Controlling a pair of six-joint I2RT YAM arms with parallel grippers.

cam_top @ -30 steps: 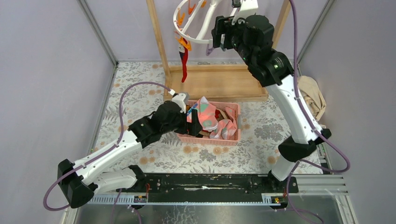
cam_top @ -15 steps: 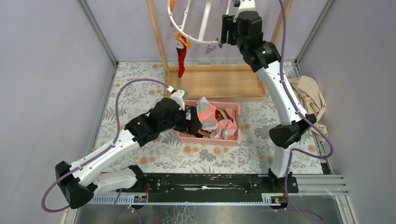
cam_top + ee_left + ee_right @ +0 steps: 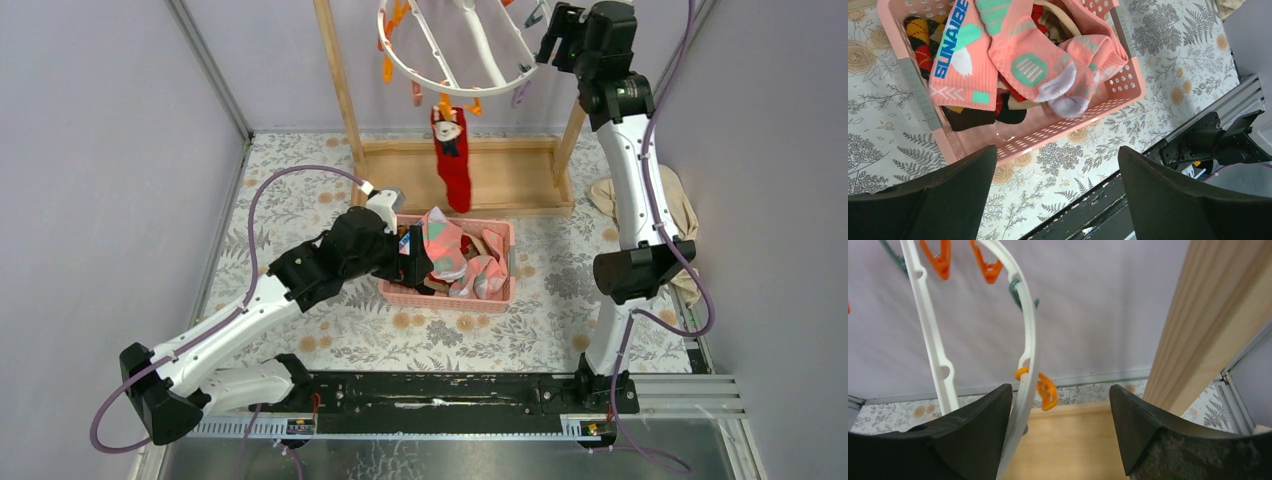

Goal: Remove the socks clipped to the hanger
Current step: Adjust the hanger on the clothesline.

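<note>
**Top view.** A white ring hanger (image 3: 482, 48) is seen at the top, hung inside a wooden frame (image 3: 340, 95). One red sock (image 3: 455, 170) is clipped under the near rim and hangs straight down above the frame's base board. The right gripper (image 3: 548, 42) is raised to the ring's right edge; whether the ring is touched cannot be told from here. The left gripper (image 3: 412, 258) is held low at the left end of a pink basket (image 3: 455, 299). The basket is set on a floral table cover (image 3: 300, 200) and is filled with loose socks (image 3: 470, 265). A beige cloth (image 3: 682, 200) is crumpled by the right wall.

**Left wrist view.** Two dark fingers (image 3: 938, 200) are spread wide across the bottom, released, with nothing between them. The basket is seen beyond the tips. Pink socks with teal patches are piled on top, one with blue lettering. An argyle sock (image 3: 923, 45) is tucked beneath at the left wall. A black rail (image 3: 1208, 140) is seen at the lower right.

**Right wrist view.** The fingers (image 3: 1148, 435) are parted, unclenched. The hanger's rim is seen running down just beside the inner face of one finger; contact cannot be told. An orange clip (image 3: 1043, 390) dangles from the rim in the gap. A teal clip (image 3: 1015, 290) is fixed higher on the rim. The frame's post is seen at the right.
</note>
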